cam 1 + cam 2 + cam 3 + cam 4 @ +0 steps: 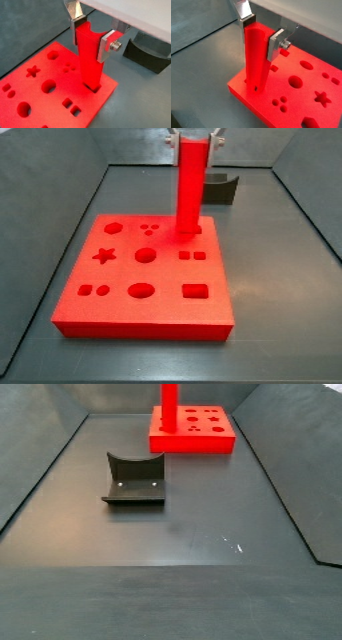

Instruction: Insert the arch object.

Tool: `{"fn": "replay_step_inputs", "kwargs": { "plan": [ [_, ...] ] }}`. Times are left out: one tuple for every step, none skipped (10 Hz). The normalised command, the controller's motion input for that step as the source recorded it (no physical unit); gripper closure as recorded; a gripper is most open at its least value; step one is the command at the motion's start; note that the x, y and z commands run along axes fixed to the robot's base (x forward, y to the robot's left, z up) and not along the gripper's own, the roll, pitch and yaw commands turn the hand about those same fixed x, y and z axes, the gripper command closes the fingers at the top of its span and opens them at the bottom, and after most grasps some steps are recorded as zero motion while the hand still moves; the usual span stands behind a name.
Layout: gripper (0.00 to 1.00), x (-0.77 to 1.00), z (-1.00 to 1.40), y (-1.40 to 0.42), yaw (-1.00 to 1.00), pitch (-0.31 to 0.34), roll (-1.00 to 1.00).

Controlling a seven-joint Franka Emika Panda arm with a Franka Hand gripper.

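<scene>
The arch object (88, 60) is a long bright red bar with a curved notch at its top end. It stands upright with its lower end in a hole at the corner of the flat red board (40, 87). It also shows in a wrist view (255, 57) and in both side views (191, 188) (171, 402). My gripper (93, 31) is above the board, and its silver fingers (107, 46) are shut on the bar's top end. The gripper also shows in a wrist view (261, 31) and, at the frame's edge, in a side view (195, 136).
The red board (147, 278) has several shaped holes: star, circles, squares. A dark grey block with a curved notch (134, 479) (222, 190) lies on the dark floor, apart from the board (194, 432); it also shows beside the board (145, 52). Grey walls surround the floor.
</scene>
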Motion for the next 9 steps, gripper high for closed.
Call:
{"fn": "replay_step_inputs", "kwargs": {
  "plan": [
    [1.0, 0.35, -0.25, -0.01, 0.18, 0.0, 0.08],
    [1.0, 0.08, -0.27, 0.0, 0.06, 0.0, 0.07],
    [1.0, -0.06, -0.21, 0.0, 0.0, 0.0, 0.02],
    [1.0, -0.13, -0.18, -0.03, 0.0, 0.0, 0.02],
    [1.0, -0.16, -0.16, -0.1, 0.0, 0.0, 0.05],
    [1.0, -0.05, -0.18, -0.09, 0.0, 0.0, 0.06],
    [1.0, -0.02, -0.2, 0.0, 0.0, 0.0, 0.0],
    [1.0, 0.0, -0.23, 0.0, 0.0, 0.0, 0.0],
    [1.0, 0.0, -0.27, 0.0, 0.0, 0.0, 0.07]
  ]
}}
